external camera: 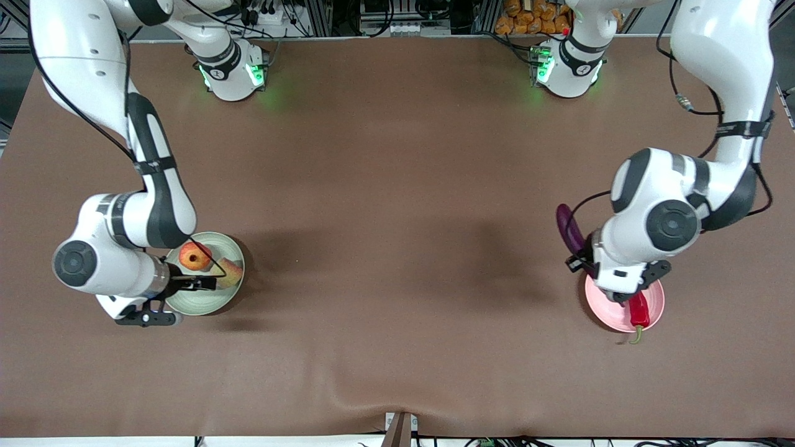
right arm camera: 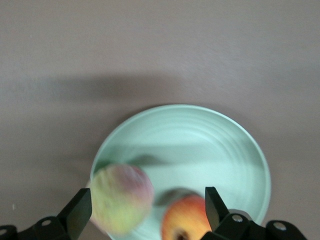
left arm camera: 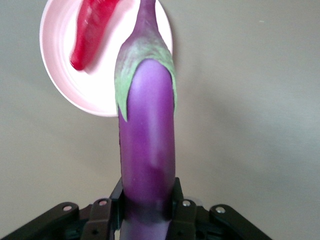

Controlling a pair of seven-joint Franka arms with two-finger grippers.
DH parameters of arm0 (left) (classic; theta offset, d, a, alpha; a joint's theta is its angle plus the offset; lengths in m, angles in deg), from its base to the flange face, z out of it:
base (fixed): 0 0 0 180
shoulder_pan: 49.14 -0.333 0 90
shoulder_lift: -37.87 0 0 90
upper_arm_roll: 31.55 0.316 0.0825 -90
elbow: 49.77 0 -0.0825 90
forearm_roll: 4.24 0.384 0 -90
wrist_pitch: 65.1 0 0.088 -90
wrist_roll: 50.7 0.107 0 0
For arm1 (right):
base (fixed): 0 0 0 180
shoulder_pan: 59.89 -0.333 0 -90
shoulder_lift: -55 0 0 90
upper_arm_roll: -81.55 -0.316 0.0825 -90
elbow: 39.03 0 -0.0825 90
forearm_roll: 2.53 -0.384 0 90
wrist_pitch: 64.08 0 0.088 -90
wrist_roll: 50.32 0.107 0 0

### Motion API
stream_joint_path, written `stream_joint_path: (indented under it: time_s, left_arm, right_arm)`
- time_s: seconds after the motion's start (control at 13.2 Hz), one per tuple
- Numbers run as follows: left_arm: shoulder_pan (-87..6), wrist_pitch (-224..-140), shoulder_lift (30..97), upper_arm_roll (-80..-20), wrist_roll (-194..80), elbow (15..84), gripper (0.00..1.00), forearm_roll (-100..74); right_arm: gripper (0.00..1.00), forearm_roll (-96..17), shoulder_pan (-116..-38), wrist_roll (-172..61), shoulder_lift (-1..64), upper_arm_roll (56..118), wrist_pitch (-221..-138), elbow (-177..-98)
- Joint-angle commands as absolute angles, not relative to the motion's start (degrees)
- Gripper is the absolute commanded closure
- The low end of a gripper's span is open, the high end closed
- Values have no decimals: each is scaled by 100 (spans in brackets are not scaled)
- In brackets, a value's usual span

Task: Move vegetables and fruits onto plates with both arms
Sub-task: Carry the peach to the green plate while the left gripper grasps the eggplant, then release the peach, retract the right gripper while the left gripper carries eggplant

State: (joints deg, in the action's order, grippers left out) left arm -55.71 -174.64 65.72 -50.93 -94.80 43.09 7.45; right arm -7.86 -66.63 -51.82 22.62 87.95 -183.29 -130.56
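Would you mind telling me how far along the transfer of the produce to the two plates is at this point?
Mostly done. The pomegranate lies on the green plate, and the chili pepper on the pink plate. The peach is between the open fingers of the right claw over the green plate, seemingly just released. The left claw holds the eggplant above the pink plate; setting it down remains.
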Motion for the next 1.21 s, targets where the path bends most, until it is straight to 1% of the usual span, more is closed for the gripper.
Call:
stream_joint_path:
  time_s: [0.0,0.15,0.3,0.38,0.53,0.68,0.75,0.83,0.98,1.13]
  left_arm:
    - [-6151,-17452,6529,-5168,-8300,4401,100,780]
    - [-6486,-17644,6556,-5168,-7736,4602,100,789]
    - [-6689,-18109,6547,-5159,-7383,4945,100,781]
    - [-6777,-18190,6556,-5159,-7277,4990,100,789]
    - [-6813,-18278,6652,-5159,-7258,5016,100,789]
    - [-6804,-18680,6827,-5159,-7258,5017,100,780]
    - [-6778,-18996,6950,-5159,-7258,5008,100,780]
    - [-6734,-19199,7021,-5168,-7267,4990,100,780]
    - [-6672,-19455,7197,-5168,-7372,4964,100,754]
    - [-6646,-19640,7320,-5168,-7373,4912,100,754]
  right_arm:
    - [0,-807,-6525,-5401,3589,8700,-18195,-14219]
    - [0,-798,-6516,-5409,4039,8718,-17539,-14160]
    - [0,-781,-6411,-5427,4478,8718,-17002,-13968]
    - [0,-763,-6358,-5427,4611,8727,-16694,-13758]
    - [0,-737,-6288,-5410,4630,8727,-15948,-12960]
    - [0,-728,-6209,-5418,4691,8735,-15305,-12500]
    - [0,-719,-6191,-5418,4822,8744,-15198,-12438]
    - [0,-676,-6182,-5427,5119,8744,-15188,-12516]
    - [0,-500,-6199,-5410,5516,8736,-15171,-12875]
    - [0,-491,-6200,-5313,5701,8727,-15040,-13061]
